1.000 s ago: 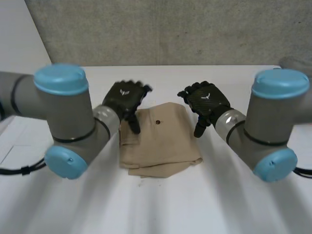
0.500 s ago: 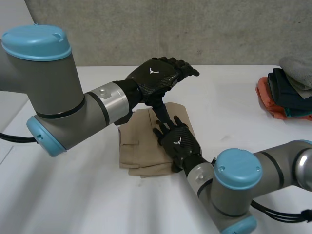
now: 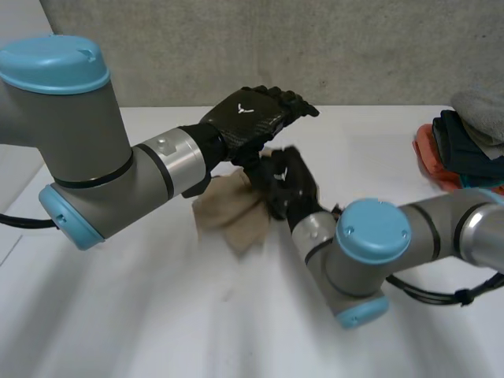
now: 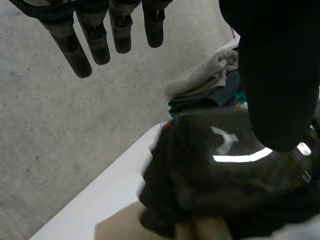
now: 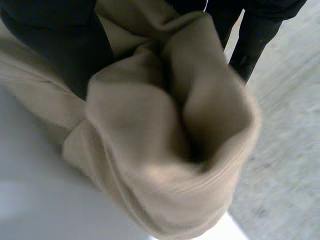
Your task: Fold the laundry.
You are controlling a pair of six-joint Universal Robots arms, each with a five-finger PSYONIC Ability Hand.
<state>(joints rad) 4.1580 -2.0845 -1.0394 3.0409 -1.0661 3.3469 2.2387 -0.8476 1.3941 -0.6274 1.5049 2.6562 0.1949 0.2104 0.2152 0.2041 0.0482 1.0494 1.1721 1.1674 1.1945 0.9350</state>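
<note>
Nearest, the right hand (image 3: 290, 187) has its fingers (image 5: 251, 45) and thumb clenched on a bunched fold of the beige cloth (image 3: 232, 216), whose other end trails toward the white counter (image 3: 118, 315). Just beyond and above, the left hand (image 3: 250, 118) hovers, fingers (image 4: 95, 42) straight and released. A pile of clothes (image 3: 465, 150) sits at the far right.

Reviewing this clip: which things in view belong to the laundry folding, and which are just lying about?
Part of the job:
- bunched beige fabric garment
- right hand, fingers curled round the garment
- left hand, open above it

Lying about:
- stack of orange, dark blue and grey clothes, off to the robot's right, untouched
- white table
</note>
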